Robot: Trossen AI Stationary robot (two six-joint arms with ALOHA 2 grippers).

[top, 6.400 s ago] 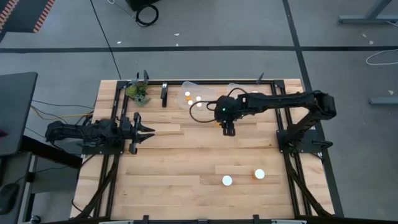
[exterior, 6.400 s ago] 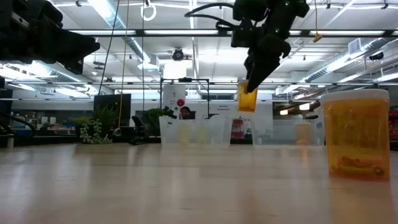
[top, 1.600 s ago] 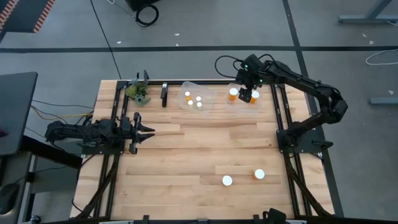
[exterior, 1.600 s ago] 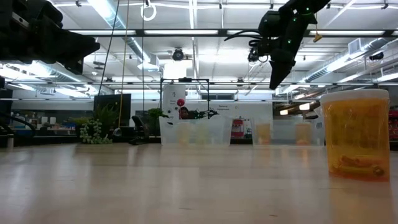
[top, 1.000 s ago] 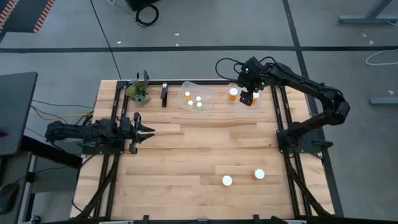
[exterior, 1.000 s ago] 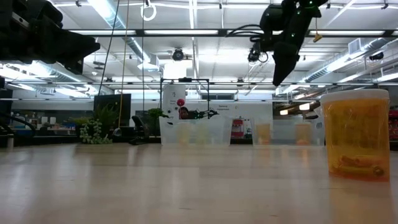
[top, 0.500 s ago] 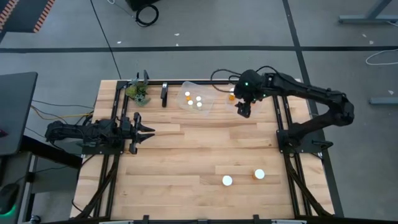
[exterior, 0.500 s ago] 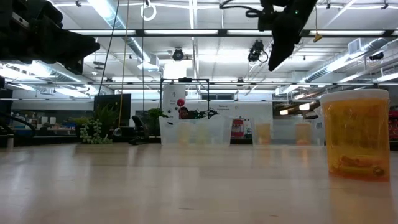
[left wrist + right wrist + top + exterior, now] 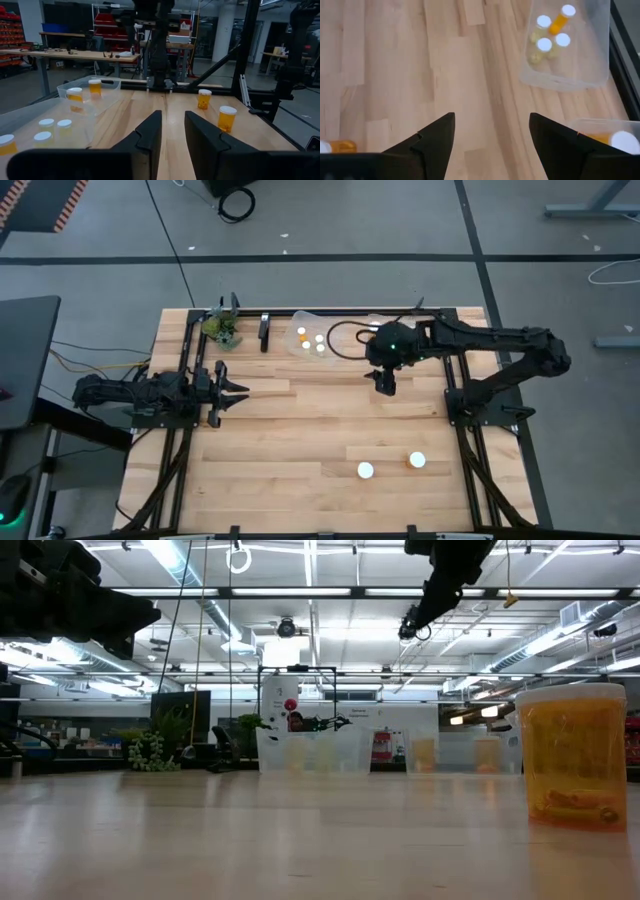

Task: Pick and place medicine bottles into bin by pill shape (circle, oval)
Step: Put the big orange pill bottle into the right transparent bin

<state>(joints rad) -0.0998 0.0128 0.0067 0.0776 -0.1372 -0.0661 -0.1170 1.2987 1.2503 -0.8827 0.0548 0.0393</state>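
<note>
Two amber medicine bottles with white caps stand upright on the table near its front: one and one; the low view shows one large. A clear bin at the far edge holds small bottles. A second clear bin beside it holds wider bottles. My right gripper hangs open and empty over the table's middle, slanting down. My left gripper rests at the table's left, level, slightly open and empty.
A small green plant and a black upright piece stand at the far left edge. A black metal frame runs along the table's sides. Bare wood lies between the bins and the two front bottles.
My right gripper has swung from above the far right bin toward the table's near edge and a little left, over the bare middle. It has rolled as it went, staying open and empty. The bottles have stayed put.
</note>
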